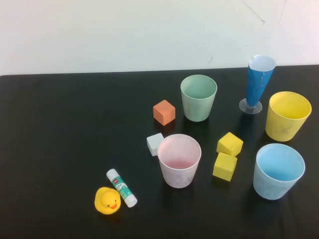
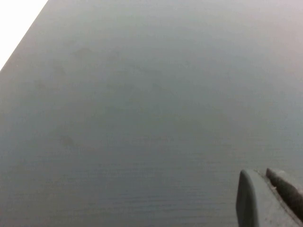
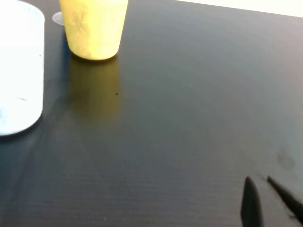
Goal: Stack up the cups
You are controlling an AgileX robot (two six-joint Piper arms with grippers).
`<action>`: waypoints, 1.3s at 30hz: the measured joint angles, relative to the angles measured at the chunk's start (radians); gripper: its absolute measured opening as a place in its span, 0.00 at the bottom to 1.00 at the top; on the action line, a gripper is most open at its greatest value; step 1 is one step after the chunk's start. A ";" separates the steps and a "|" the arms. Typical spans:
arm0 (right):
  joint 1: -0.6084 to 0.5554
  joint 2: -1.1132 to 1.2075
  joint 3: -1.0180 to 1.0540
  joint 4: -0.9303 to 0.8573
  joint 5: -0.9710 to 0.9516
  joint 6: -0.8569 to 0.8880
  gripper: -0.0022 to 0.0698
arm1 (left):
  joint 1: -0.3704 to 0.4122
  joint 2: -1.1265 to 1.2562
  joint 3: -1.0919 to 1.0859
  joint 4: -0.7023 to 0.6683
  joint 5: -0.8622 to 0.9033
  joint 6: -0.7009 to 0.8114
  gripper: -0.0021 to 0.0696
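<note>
1. High view: four cups upright, apart — pink cup (image 1: 179,160) centre, green cup (image 1: 199,97) behind, yellow cup (image 1: 287,115) and blue cup (image 1: 278,171) right.
2. Right gripper (image 3: 267,201) closed, empty, probably nearest blue and yellow.
3. Left gripper (image 2: 270,196) closed, over bare table (image 2: 142,118).

matte plastic cups (image 1: 179,160), smooth slightly glossy black table (image 1: 70,129), glossy duck (image 1: 107,200)

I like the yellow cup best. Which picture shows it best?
The high view: the whole yellow cup stands upright, open rim showing. The right wrist view shows only its lower part. The left wrist view shows none of it.
</note>
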 joint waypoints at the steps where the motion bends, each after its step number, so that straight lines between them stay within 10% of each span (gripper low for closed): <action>1: 0.000 0.000 0.000 0.000 0.000 0.000 0.03 | 0.000 0.000 0.000 0.000 0.000 0.000 0.03; 39: 0.000 0.000 0.004 -0.039 -0.113 -0.024 0.03 | 0.000 0.000 0.011 0.042 -0.181 0.002 0.03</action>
